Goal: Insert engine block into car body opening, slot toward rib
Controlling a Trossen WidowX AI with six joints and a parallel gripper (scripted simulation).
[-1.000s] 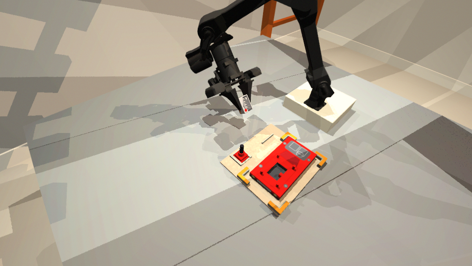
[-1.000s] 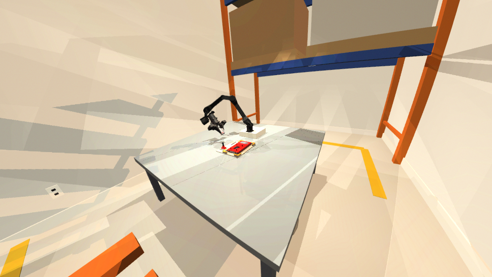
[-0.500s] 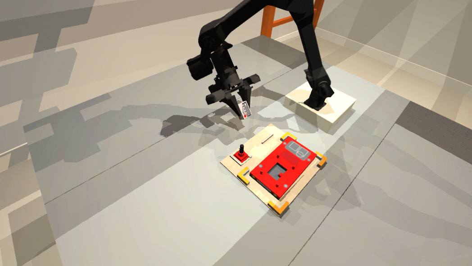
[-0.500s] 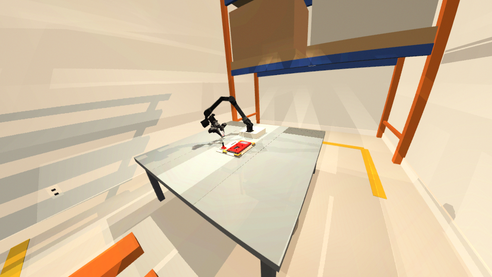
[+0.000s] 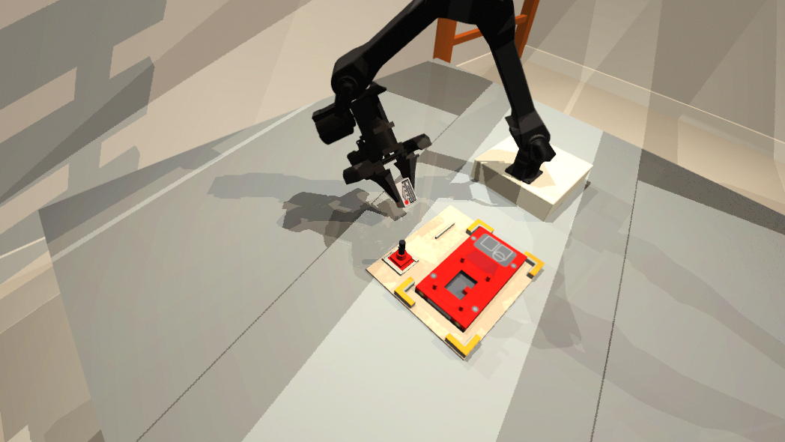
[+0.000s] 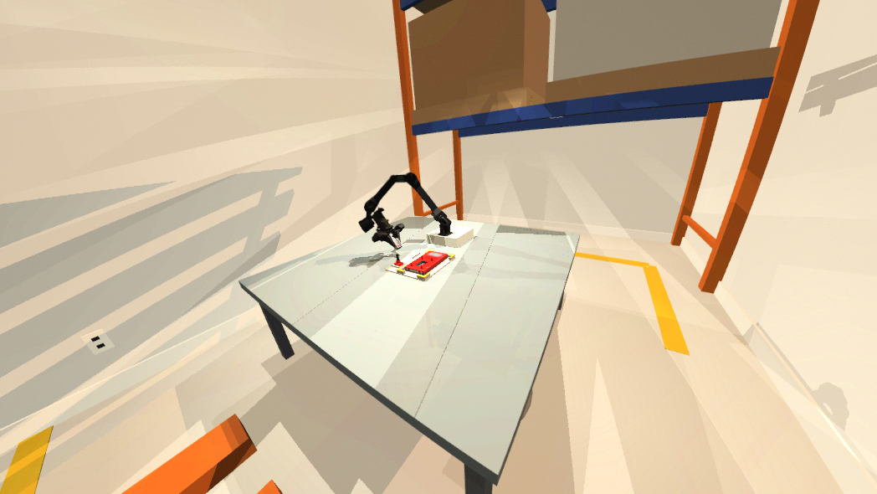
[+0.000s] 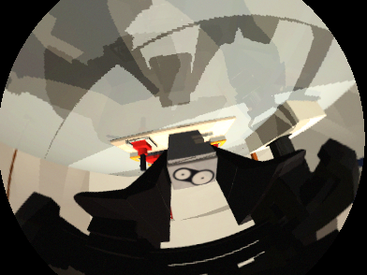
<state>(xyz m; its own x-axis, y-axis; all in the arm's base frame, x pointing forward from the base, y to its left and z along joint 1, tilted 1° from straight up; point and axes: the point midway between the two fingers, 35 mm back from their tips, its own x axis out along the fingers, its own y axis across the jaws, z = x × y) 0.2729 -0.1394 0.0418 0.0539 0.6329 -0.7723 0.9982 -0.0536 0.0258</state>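
My black parallel-jaw gripper (image 5: 405, 189) (image 6: 397, 244) (image 7: 186, 151) is clamped on the small grey boxy engine block (image 5: 407, 192) (image 6: 397, 243) (image 7: 192, 171), tilted, up off the table. Relative to the red flat rectangular car body (image 5: 496, 263) (image 6: 428, 262): block well apart, opening unfilled; red square-based piece with black upright knob (image 5: 401, 257) (image 6: 397, 261) (image 7: 142, 150) beside it, on the same pale board (image 5: 434, 229) (image 6: 392, 273).

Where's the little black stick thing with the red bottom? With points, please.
In the top view, the black stick on its red base (image 5: 401, 258) (image 6: 397, 261) (image 7: 141, 149) stands on the tan board (image 5: 377, 269), left of the red car body (image 5: 439, 277).
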